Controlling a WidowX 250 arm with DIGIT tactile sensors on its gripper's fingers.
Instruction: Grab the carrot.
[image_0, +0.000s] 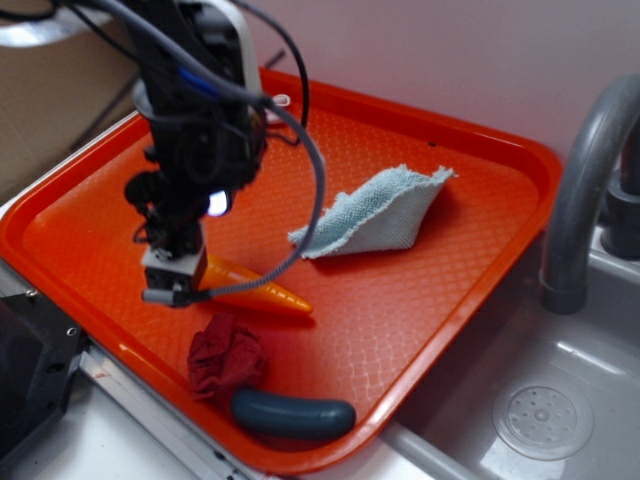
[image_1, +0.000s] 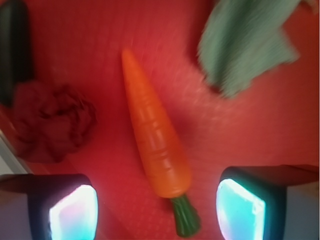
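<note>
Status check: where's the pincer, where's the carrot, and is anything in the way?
Pincer open, straddling the stem end. Carrot flat on the tray, not gripped. Red cloth close beside, clear of the pads.

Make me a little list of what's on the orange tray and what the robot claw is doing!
tray: orange plastic tray beside a grey sink
target: glossy orange toy carrot with green stem, lying flat
gripper: black robot gripper open, one finger on each side of the carrot's thick end, not gripping yet
near carrot: crumpled dark red cloth, apart from it
front edge: dark blue-grey sausage-shaped toy
middle: folded light blue cloth
</note>
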